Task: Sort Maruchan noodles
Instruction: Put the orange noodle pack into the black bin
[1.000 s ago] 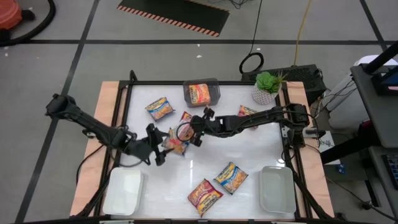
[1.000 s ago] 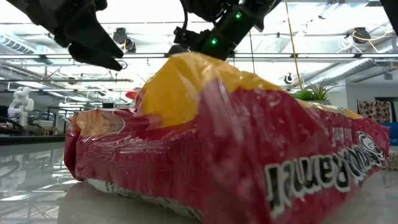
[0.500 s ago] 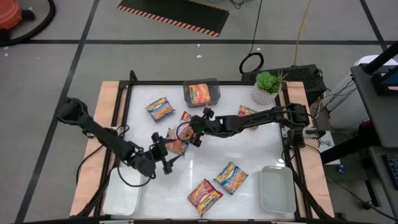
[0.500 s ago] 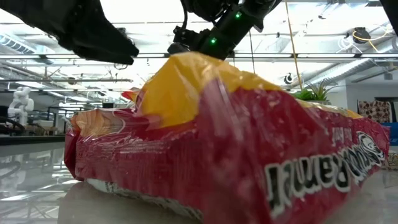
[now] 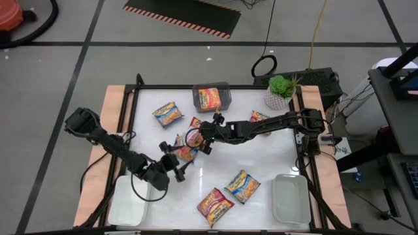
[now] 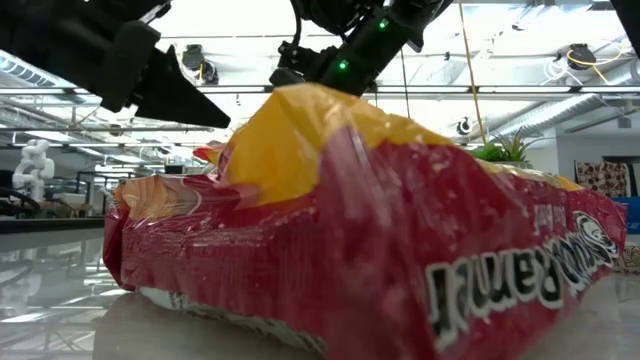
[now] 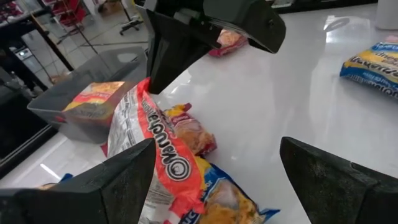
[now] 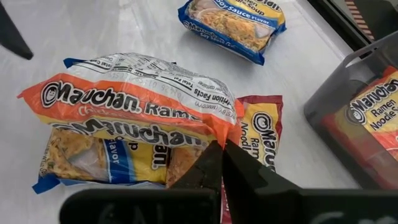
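The left tool [image 5: 177,167] is staying at the heap of noodle packets [image 5: 186,149] in the middle of the counter [image 5: 261,163], turning and lowering slowly. The heap is lying just ahead of it, and its fingers [image 7: 118,186] are standing wide apart with nothing between them. In its wrist view, an orange packet [image 7: 149,155] is hanging from the right tool above a blue-and-yellow one [image 7: 230,202], directly in front of the open fingers.

The right tool [image 5: 204,135] is not moving at all. It is hanging just behind the same heap, fingers [image 8: 217,171] pressed shut on the corner of the orange packet [image 8: 134,102], pinching the wrapper.

For the sorting, this is looking like an approach without a catch: the heap is lying where it was. One packet is already sitting in the grey bin [image 5: 212,98] beyond the right tool, and others are scattered loose: one [image 5: 168,113] far ahead of the left tool, two [image 5: 228,194] off to its side near the front edge. Most of the work is still waiting.
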Controlling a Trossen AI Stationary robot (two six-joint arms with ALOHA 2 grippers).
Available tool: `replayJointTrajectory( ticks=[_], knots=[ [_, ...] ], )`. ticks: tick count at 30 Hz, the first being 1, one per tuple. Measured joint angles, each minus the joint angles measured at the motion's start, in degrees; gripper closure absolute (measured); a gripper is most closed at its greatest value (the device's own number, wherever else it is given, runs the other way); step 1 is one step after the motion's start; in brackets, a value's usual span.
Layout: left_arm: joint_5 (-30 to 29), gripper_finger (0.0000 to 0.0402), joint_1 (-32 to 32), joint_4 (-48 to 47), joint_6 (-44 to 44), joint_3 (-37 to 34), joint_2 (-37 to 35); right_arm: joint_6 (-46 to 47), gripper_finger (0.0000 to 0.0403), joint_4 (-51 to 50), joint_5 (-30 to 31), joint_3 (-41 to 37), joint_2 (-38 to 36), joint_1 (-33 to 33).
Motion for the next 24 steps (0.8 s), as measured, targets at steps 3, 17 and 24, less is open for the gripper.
replayJointTrajectory(
  ticks=[3, 17, 24],
  knots=[
    [0.2, 0.0054, 0.0, 0.5, 0.0, 0.0, 0.0, 0.0, 0.0403, 0.0, 0.0, 0.0, 0.0, 0.0],
    [0.2, 0.0054, -0.3, -2.8, 2.7, 0.0, 0.0, 0.0, 0.0403, 0.0, -0.1, 0.0, 0.0, 0.0],
    [-1.6, 0.0054, 1.3, -7.9, 2.5, 0.0, 0.0, 0.0, 0.0403, 0.0, -1.5, 0.0, 0.0, 0.0]
  ],
)
